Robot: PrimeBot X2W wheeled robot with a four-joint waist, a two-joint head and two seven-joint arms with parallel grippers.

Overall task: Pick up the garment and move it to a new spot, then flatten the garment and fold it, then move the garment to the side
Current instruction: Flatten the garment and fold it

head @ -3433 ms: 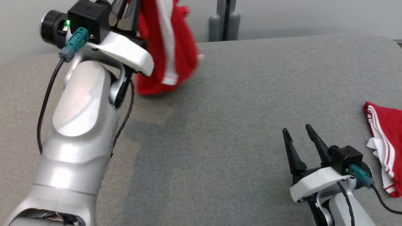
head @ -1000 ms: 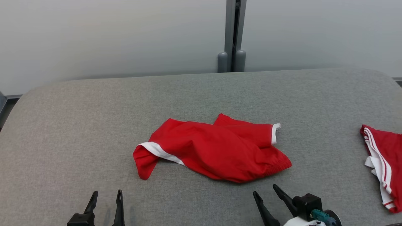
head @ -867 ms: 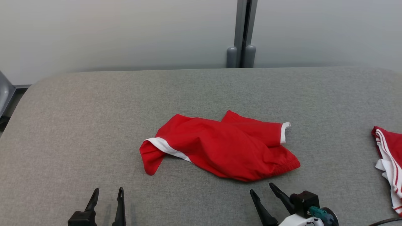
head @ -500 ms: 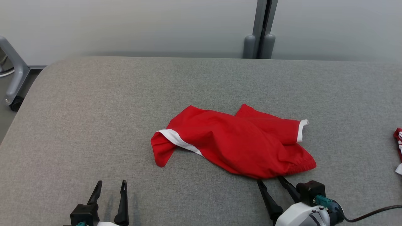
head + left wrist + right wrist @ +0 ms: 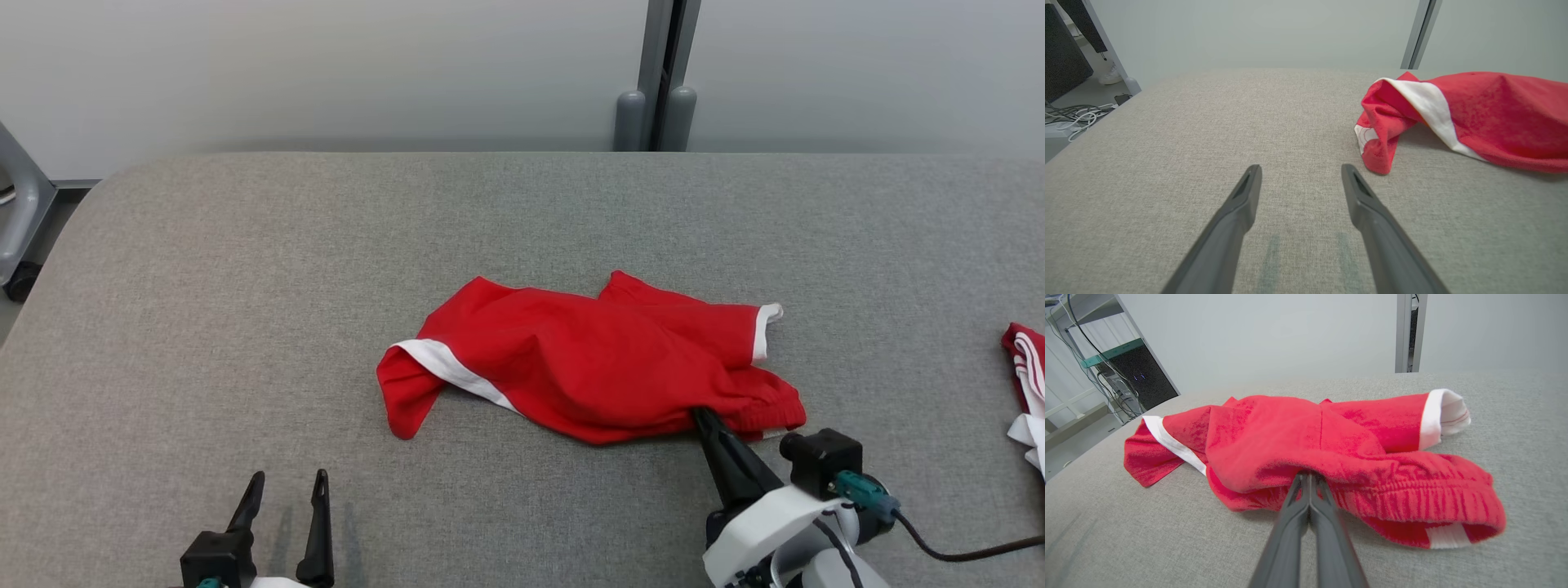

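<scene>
Fingers of my right gripper are pinched together on the elastic waistband of the crumpled red fabric shorts with white trim, mid-cushion on the grey upholstered surface. My left gripper (fingers spread apart, holding nothing) hovers at the shorts' seven o'clock.

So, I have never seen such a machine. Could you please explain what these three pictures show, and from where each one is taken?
It is a robot with two arms; each ends in two long dark fingers. One picture comes from a camera on its head, looking down at a grey padded table. The other two come from cameras on its wrists, looking along the fingers. A crumpled pair of red shorts with white trim lies in the middle. The right gripper has its jaws shut on the waistband edge. The left gripper rests open, apart from the shorts. Another red-and-white garment lies at the far right edge.
</scene>
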